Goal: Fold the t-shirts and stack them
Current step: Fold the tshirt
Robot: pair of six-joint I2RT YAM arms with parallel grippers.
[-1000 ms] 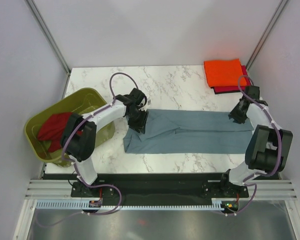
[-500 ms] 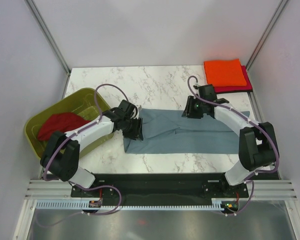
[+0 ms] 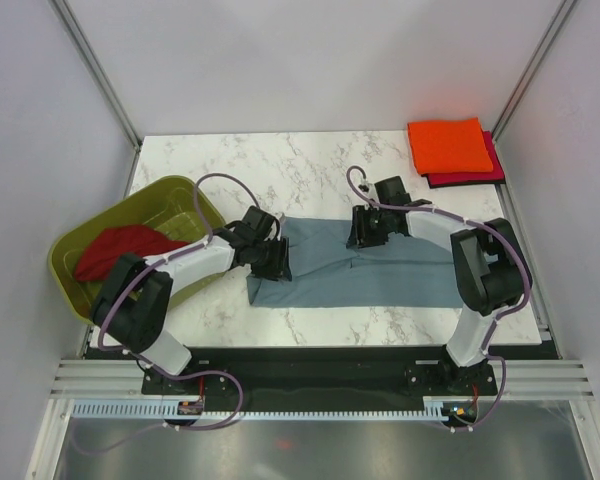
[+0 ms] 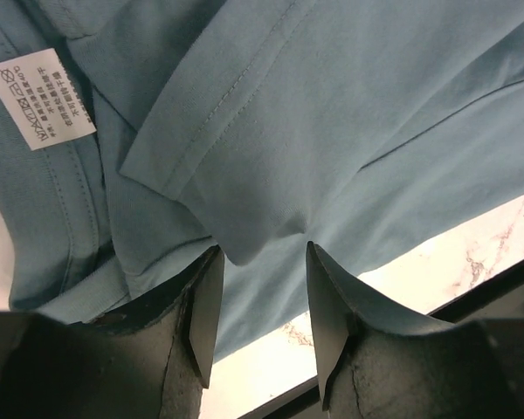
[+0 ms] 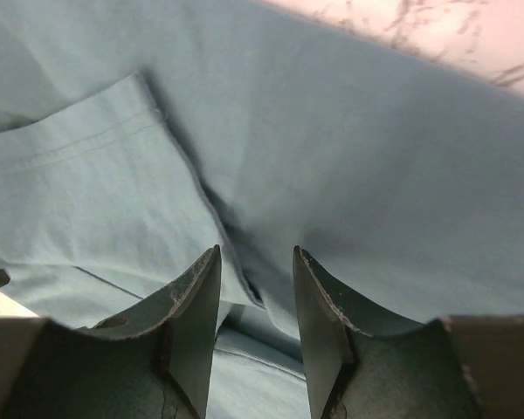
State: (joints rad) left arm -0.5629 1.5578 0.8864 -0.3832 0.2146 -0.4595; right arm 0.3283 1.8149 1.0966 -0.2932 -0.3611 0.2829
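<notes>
Showing the slate blue-grey cloth t-shirt (image 3: 380, 272) lying as a long band on the white marble table (image 3: 320, 160), left tool (image 4: 260, 262) and right tool (image 5: 256, 262) both spread over it — a shallow pinch could catch one layer, undoing the fold.

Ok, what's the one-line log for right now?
left hand: open, over blue-grey shirt | right hand: open, over same shirt | orange shirt: folded | dark red shirt: in tub

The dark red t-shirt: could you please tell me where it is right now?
In the top view, the dark red t-shirt lies inside the olive-green tub on the left side.
</notes>
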